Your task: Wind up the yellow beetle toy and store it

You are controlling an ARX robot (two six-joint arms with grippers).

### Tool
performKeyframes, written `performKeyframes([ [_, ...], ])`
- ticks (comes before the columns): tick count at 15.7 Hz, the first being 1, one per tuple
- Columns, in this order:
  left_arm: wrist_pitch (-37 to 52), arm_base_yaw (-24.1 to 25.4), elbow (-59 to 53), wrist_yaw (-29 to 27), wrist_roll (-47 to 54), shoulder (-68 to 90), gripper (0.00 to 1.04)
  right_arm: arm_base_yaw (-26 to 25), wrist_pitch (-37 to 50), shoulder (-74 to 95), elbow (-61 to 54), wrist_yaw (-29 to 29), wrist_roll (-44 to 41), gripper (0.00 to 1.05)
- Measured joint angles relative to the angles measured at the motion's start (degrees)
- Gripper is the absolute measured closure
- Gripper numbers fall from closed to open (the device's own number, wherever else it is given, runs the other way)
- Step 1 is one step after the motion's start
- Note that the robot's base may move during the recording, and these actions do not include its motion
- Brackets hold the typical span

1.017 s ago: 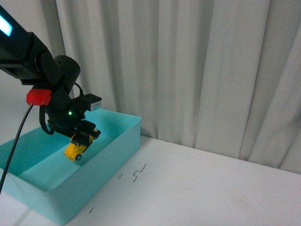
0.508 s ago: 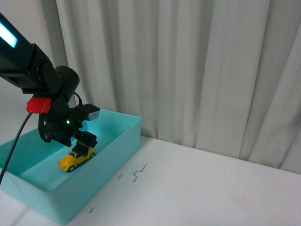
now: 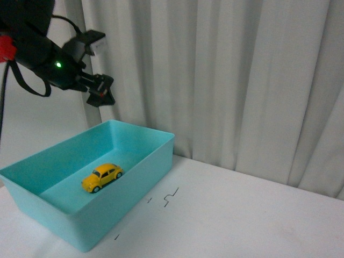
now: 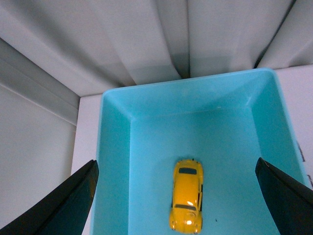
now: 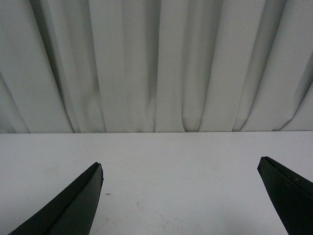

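The yellow beetle toy (image 3: 101,177) rests on its wheels on the floor of the teal bin (image 3: 140,177), and nothing touches it. My left gripper (image 3: 101,89) hangs open high above the bin, well clear of the car. From the left wrist, the beetle toy (image 4: 187,201) lies far below between the spread black fingers (image 4: 73,200), inside the bin (image 4: 115,147). My right gripper (image 5: 181,196) is open over bare white table with nothing between its fingers; the right arm does not show in the front view.
The bin stands at the table's left, against a grey pleated curtain (image 3: 242,80). Small black marks (image 3: 171,196) sit on the white table (image 3: 242,220) just right of the bin.
My left gripper let go of the beetle toy inside the bin and rose up and away from it. The car now stands alone on the bin floor.
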Motion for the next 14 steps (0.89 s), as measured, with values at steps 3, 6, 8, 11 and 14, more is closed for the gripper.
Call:
performKeyframes([
  [3,20.9,3.7,-14.2,11.5,-8.7,-15.6,0.19,0.0,0.0,0.0,0.0,0.1,0.0,0.07],
  [6,42.9,-3.0,-36.7,10.4,-23.7,-36.5,0.55,0.0,0.0,0.0,0.0,0.0,0.0,0.07],
  [8,44.0,-7.2,-47.6,5.6,-26.0,-40.8,0.81,0.0,0.0,0.0,0.0,0.0,0.0,0.07],
  [11,45.7,-13.0,-56.0,-0.1,-27.1,-49.5,1.03,0.0,0.0,0.0,0.0,0.1,0.0,0.07],
  [14,43.8,-17.3,-62.7,-4.9,-27.1,-56.3,1.03,0.0,0.0,0.0,0.0,0.0,0.0,0.07],
])
